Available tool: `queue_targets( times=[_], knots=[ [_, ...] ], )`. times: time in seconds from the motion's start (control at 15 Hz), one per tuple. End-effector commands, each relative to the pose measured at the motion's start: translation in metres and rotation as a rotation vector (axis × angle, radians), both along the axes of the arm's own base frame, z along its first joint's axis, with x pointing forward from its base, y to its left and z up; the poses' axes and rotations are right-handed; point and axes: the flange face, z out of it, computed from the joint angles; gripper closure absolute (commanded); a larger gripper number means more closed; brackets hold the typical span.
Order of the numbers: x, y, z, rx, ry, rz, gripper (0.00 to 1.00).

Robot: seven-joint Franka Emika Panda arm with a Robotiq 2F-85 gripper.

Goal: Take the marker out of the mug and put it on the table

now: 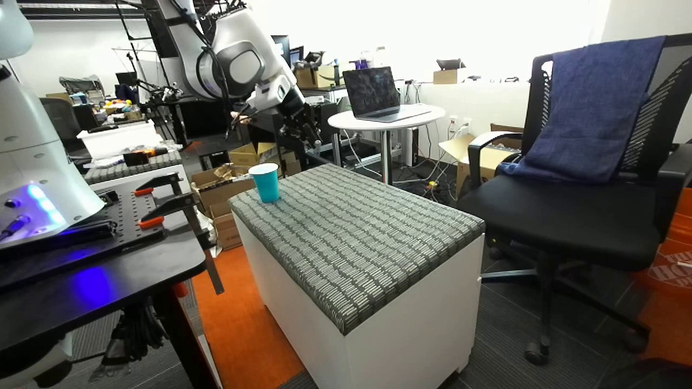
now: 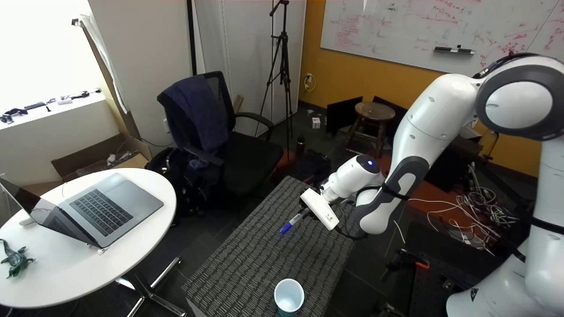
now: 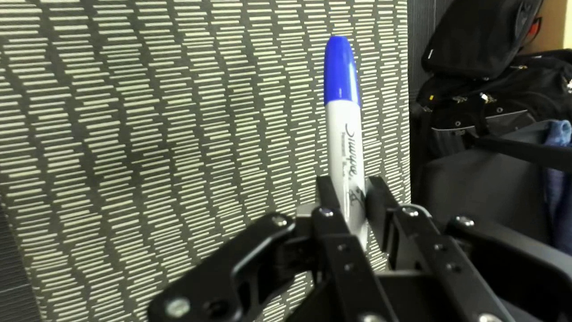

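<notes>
Marker (image 3: 345, 134) pinched by its white barrel, the gripper (image 3: 351, 183) slants downward over the table (image 1: 351, 232), the blue cap (image 3: 342, 71) (lettering runs along the barrel) jutting past the fingers (image 3: 380, 197). In an exterior view we see the arm (image 2: 427, 119) bent at the elbow, its forearm sloping down to a tilted wrist. We find the teal mug (image 1: 267, 186) standing upright on the patterned top, well apart from the marker.

- Before us, in an exterior view: worktop (image 1: 367, 237) corner-on, laptop (image 1: 373, 92) beyond.
- In an exterior view: down past mug (image 2: 288, 296) toward tripod (image 2: 284, 53).
- Wrist view: close, down over jaws.
- In both exterior views: worktop, mug, laptop.
</notes>
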Motion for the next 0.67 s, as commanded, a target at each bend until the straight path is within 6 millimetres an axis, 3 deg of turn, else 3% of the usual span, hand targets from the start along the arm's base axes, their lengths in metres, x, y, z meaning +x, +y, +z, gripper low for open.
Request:
queue_targets(
  times=[0.0, 0.27, 0.33, 0.4, 0.47, 0.6],
  knots=[
    [0.014, -0.017, -0.016, 0.040, -0.004, -0.036, 0.94],
    [0.019, -0.025, -0.030, 0.053, 0.008, -0.055, 0.94],
    [0.020, -0.026, -0.033, 0.053, 0.010, -0.057, 0.89],
    [0.020, -0.027, -0.034, 0.056, 0.009, -0.061, 0.53],
    [0.021, -0.027, -0.036, 0.059, 0.009, -0.060, 0.52],
    [0.023, -0.027, -0.037, 0.060, 0.009, -0.061, 0.38]
  ],
)
